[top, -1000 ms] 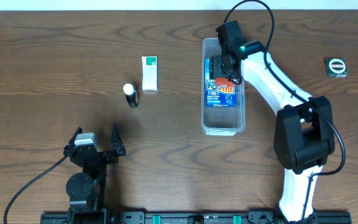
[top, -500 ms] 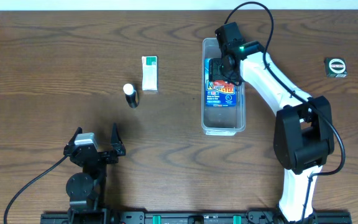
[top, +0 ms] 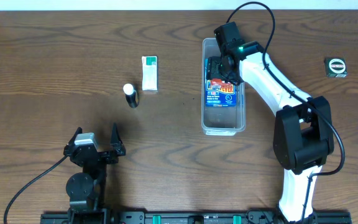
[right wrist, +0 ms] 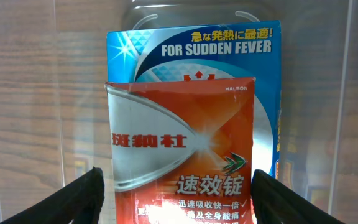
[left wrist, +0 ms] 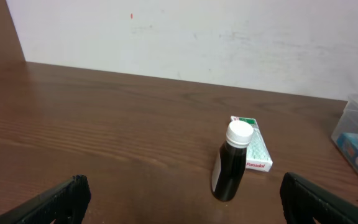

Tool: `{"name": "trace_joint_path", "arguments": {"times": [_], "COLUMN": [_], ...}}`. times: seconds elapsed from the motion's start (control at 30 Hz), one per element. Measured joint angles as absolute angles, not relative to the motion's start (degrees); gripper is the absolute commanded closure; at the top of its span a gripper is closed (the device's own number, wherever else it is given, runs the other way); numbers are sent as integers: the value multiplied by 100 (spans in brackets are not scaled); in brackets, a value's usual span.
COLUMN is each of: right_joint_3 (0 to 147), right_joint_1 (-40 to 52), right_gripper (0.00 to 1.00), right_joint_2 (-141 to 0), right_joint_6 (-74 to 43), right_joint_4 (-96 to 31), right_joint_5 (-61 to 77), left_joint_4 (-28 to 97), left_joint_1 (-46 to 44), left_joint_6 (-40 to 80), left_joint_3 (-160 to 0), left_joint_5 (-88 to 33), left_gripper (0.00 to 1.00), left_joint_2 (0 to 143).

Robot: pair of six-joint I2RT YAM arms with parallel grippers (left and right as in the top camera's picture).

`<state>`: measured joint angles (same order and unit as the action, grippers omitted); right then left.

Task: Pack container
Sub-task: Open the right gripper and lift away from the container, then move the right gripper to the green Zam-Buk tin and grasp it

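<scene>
**Clear bin right of centre, right pincer easing open around a red box inside it**

At the near left of the table [top: 30, 74], the left gripper [top: 96, 134] has its jaws spread wide with nothing between them. Beyond it a dark bottle [top: 130, 95] with a white cap stands upright, just beside a green-and-white box [top: 149, 73] lying flat. Whether the two touch cannot be told.

Right of centre lies the container [top: 224, 129], a clear plastic bin, long and narrow, with rounded corners and a rim. Its long side runs away from the robot, and wood grain shows through its walls and its bare near end. A blue box [top: 221, 94] printed "FOR SUDDEN FEVER" lies flat in its far half. The right gripper [top: 224, 67] reaches into the bin's far end, its jaws easing open on either side of a red box [right wrist: 179, 143].

From overhead the arm covers most of the red box. In the right wrist view the frame cuts off its lower part, and it hides the middle of the blue box. Far right, well apart, lies a small dark case with a pale ring [top: 336, 66], its markings too small to read.
</scene>
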<state>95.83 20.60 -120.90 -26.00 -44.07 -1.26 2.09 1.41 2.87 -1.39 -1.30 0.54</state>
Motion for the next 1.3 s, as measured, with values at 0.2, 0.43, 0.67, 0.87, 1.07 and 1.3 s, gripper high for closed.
{"name": "trace_joint_path", "arguments": {"times": [0.2,0.43,0.67,0.87,1.07,1.3], "right_joint_3": [9765,10158,10412,10414,10374,10370], "right_joint_1": [2036,1793,554,-996,-2038,-2464], "right_gripper": [22,12,1,1,1,1], "right_joint_2": [-12075,-11380,-10130,-10119,-10521,-11389], "right_joint_6": [-2432,-1916,-628,637,1715,2685], "right_joint_4": [-4604,-5013,-5120,-5162,-4783,-4311], "right_joint_5": [-130,-458,-805,-851,294,910], "left_joint_4": [209,209,209,209,209,209], "left_joint_1": [141,141,141,141,141,141], "left_joint_6": [287,287,287,287,287,287], "left_joint_3": [-139,-139,-139,-139,-139,-139], "left_joint_5": [-130,-132,-130,-130,-132,-132], "left_gripper": [2,2,2,2,2,2], "left_joint_2": [54,54,54,54,54,54]}}
